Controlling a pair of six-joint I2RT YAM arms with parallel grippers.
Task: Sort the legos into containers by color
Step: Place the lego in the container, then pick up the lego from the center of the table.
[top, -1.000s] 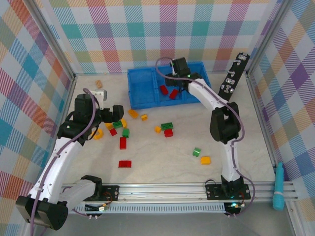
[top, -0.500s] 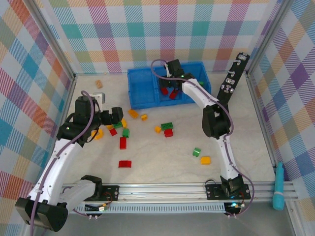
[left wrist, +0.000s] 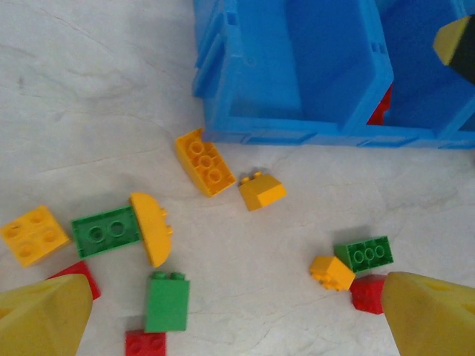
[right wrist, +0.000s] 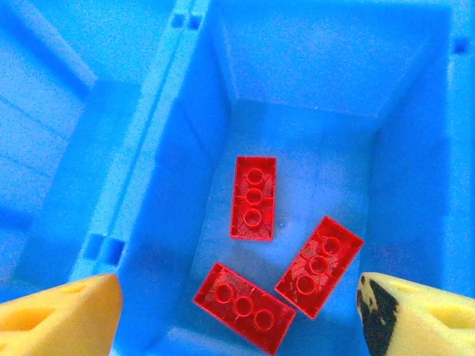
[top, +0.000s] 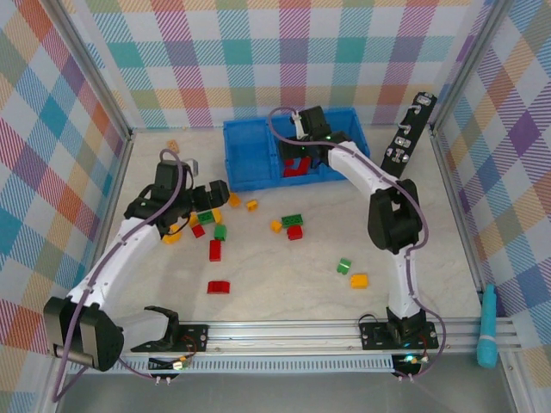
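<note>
**Left pincer spread over the loose legos, right pincer spread above the reds in the bin**

On the left, the left pincer (left wrist: 234, 297) hangs wide open and grips nothing, above the scattered legos (top: 258, 225) on the surface (top: 284, 284) just in front of the blue bin (left wrist: 297, 133). A green brick (left wrist: 167, 302) lies between its fingers, nearer the left one. The brick's long axis runs across the closing line, so the fingers would likely meet its long flat sides. An orange brick (left wrist: 205, 161) lies slantwise, touching the bin's front wall. Further right, the right pincer (right wrist: 237, 304) is also spread and holds nothing. It hangs over the bin's middle compartment, where three red bricks (right wrist: 254, 197) lie flat on the floor. The left arm is the nearer one to the loose cluster.
</note>
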